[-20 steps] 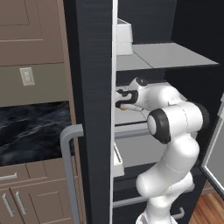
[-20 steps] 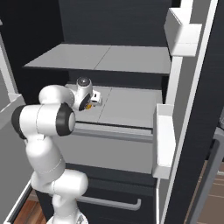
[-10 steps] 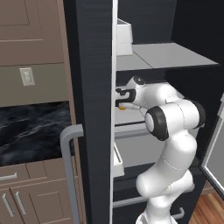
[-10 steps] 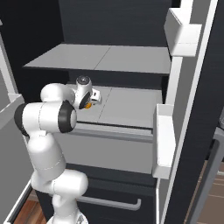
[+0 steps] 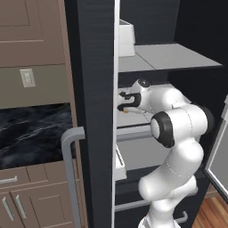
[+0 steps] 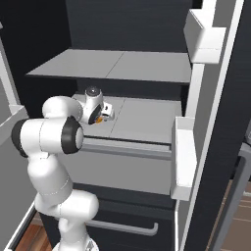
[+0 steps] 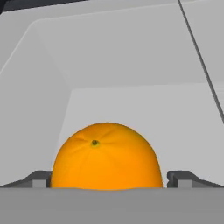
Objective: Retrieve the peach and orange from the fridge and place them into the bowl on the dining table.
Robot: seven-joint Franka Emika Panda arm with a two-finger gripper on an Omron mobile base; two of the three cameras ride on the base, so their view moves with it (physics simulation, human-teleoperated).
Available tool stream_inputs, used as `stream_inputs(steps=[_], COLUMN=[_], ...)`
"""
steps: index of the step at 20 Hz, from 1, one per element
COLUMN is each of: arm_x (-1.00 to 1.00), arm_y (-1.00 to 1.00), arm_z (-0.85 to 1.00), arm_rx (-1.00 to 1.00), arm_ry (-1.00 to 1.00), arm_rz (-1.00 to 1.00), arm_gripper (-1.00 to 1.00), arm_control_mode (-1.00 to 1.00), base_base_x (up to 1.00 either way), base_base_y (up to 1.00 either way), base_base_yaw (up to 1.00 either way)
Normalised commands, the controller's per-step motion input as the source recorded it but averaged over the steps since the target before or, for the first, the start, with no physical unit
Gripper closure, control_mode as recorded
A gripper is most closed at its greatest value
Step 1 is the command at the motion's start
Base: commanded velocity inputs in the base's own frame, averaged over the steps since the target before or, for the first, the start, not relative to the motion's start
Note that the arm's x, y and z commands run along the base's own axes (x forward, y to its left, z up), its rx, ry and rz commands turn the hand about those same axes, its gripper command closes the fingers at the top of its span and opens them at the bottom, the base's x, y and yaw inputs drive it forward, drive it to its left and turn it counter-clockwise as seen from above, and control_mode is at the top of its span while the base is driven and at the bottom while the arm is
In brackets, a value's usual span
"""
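Orange (image 7: pixel 107 157) sitting on fridge (image 6: pixel 147 73) middle shelf, dead ahead of end effector (image 7: pixel 109 178), centred between spread fingertips (image 7: pixel 41 178). Jaws standing wide open, gripping nothing. Fingers flanking orange either side; closing looks next.
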Motion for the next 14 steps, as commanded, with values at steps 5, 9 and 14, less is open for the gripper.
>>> stream_inputs(steps=[5, 9, 14], arm_x=[-0.11, 0.00, -0.04], arm_y=[0.00, 0.03, 0.00], arm_z=[-0.45, -0.42, -0.08], arm_rx=[0.00, 0.00, 0.00], arm_ry=[0.00, 0.00, 0.00], arm_rz=[-0.01, 0.00, 0.00], arm_gripper=[1.00, 1.00, 1.00], arm_control_mode=[-1.00, -1.00, -1.00], base_base_x=[0.00, 0.00, 0.00], base_base_y=[0.00, 0.00, 0.00], base_base_yaw=[0.00, 0.00, 0.00])
